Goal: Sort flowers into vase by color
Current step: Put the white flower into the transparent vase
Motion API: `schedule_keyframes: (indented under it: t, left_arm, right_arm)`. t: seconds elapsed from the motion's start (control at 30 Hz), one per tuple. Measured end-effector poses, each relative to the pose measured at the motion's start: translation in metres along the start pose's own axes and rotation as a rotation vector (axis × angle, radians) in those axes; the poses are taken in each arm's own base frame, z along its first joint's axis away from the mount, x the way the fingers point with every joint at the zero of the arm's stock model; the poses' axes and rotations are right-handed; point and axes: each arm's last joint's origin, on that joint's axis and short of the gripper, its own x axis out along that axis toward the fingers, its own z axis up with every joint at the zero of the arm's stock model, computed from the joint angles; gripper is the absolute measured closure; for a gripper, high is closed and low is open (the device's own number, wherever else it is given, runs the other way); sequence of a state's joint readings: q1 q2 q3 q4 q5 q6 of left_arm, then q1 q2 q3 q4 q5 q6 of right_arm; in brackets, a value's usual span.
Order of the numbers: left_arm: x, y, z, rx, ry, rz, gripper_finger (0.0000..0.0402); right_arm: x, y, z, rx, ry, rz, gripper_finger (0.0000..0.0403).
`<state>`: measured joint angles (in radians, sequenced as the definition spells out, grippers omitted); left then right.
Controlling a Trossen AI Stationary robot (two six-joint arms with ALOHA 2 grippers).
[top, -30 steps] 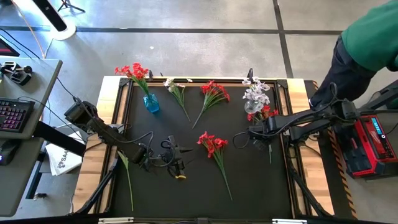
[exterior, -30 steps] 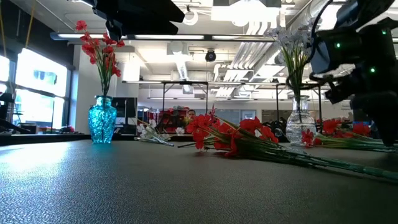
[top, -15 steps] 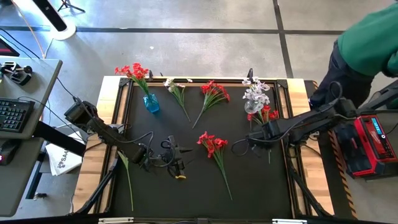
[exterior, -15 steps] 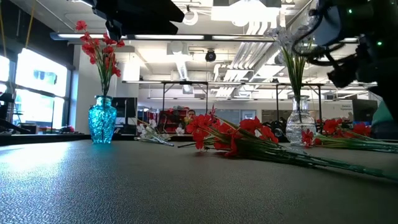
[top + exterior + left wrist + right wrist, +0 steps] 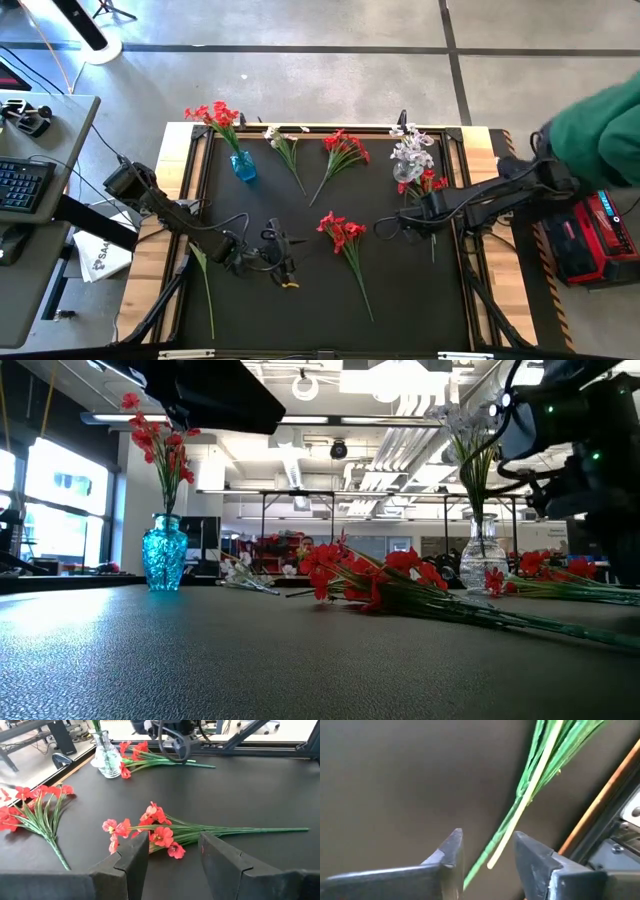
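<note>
A blue vase [image 5: 243, 165] at the far left holds red flowers. A clear vase [image 5: 410, 158] at the far right holds white ones. Loose on the black mat lie a white sprig [image 5: 286, 146], a red sprig [image 5: 343, 150], a centre red sprig [image 5: 342, 232] and a red sprig [image 5: 426, 184] beside the clear vase. My right gripper [image 5: 485, 845] points down, open, with a finger on either side of that last sprig's green stem [image 5: 520, 805], apart from it. My left gripper [image 5: 172, 865] is open and empty, facing the centre red sprig [image 5: 155, 830].
A lone green stem [image 5: 205, 290] lies on the mat near its left edge. The table's wooden rim [image 5: 600, 795] runs close to my right gripper. A person in green [image 5: 600, 120] stands off the table's right side. Bare mat lies toward the near edge.
My right gripper has rolled about its downward line over the stem beside the clear vase, staying about where it was. The person in green has drawn back toward the right.
</note>
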<state>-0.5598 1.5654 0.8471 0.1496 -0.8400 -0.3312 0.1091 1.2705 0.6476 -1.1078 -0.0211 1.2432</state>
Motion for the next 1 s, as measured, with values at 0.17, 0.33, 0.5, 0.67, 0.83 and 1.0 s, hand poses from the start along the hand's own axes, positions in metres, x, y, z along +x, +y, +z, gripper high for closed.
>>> schedule_keyframes:
  t: [0.17, 0.33, 0.5, 0.67, 0.83, 1.0]
  left_arm:
    - [0.001, 0.001, 0.001, 0.047, 0.000, 0.006, 0.0241]
    - [0.005, 0.005, 0.002, 0.062, 0.000, 0.020, 0.0241]
    - [0.008, 0.008, 0.002, 0.069, 0.005, 0.034, 0.0241]
    - [0.008, 0.008, 0.002, 0.088, 0.004, 0.034, 0.0241]
    - [0.008, 0.008, 0.003, 0.089, 0.003, 0.034, 0.0241]
    - [0.008, 0.008, 0.003, 0.083, 0.002, 0.033, 0.0241]
  right_arm:
    - [0.008, -0.001, 0.003, 0.055, -0.008, -0.005, 0.0289]
    - [0.017, 0.002, 0.009, 0.089, 0.003, -0.076, 0.0318]
    - [0.027, 0.007, 0.012, 0.080, 0.032, -0.144, 0.0345]
    - [0.025, 0.008, 0.013, 0.061, 0.037, -0.129, 0.0390]
    - [0.006, 0.017, 0.010, 0.033, 0.027, -0.028, 0.0396]
    - [-0.011, 0.019, 0.007, 0.049, 0.028, -0.027, 0.0396]
